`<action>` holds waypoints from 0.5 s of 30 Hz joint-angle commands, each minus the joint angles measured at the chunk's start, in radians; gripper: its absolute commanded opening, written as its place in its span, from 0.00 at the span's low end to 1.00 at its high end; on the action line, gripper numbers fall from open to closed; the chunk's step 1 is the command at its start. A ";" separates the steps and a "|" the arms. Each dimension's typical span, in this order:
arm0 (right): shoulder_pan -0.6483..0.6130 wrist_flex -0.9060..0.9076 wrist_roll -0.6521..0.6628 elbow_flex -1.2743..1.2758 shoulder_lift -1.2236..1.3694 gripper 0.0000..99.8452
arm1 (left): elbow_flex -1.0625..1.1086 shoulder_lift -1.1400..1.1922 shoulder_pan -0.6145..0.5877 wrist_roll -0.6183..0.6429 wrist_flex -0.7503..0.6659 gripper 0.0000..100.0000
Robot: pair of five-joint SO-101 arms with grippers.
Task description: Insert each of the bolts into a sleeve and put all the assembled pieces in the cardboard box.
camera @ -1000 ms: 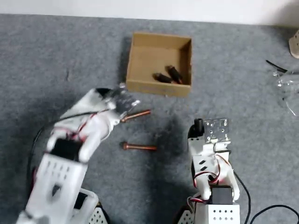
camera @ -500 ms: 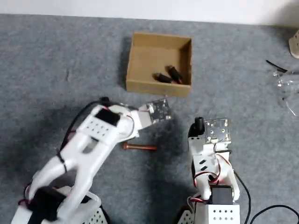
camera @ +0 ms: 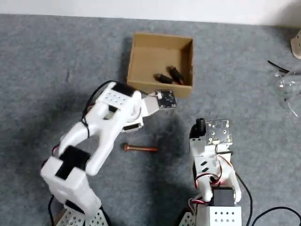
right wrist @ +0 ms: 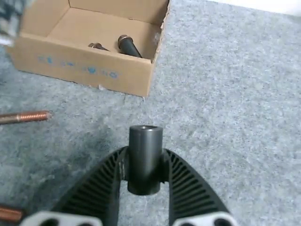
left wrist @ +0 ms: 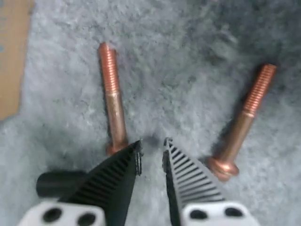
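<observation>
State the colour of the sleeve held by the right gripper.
Black sleeve, clearest in right wrist view.

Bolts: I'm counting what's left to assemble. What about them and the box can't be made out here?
High view: one bolt shows; the second bolt is hidden under the left arm.
Right wrist view: both bolts run off the frame's edge.
Pieces in the box: too small in the high view, partly cut off by the front wall in the right wrist view, so bolts inside can't be confirmed.
</observation>
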 commanded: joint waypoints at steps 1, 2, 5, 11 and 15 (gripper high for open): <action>0.007 -0.045 0.011 0.150 -0.019 0.00 | -0.105 0.074 -0.015 -0.006 0.006 0.08; 0.007 -0.045 0.011 0.150 -0.019 0.00 | -0.125 0.099 -0.016 -0.006 0.005 0.08; 0.007 -0.045 0.011 0.150 -0.019 0.00 | -0.194 0.156 -0.036 -0.006 0.006 0.08; 0.007 -0.045 0.011 0.150 -0.019 0.00 | -0.294 0.197 -0.036 -0.005 0.041 0.08; 0.005 -0.045 0.011 0.150 -0.019 0.00 | -0.331 0.197 -0.038 -0.005 0.049 0.08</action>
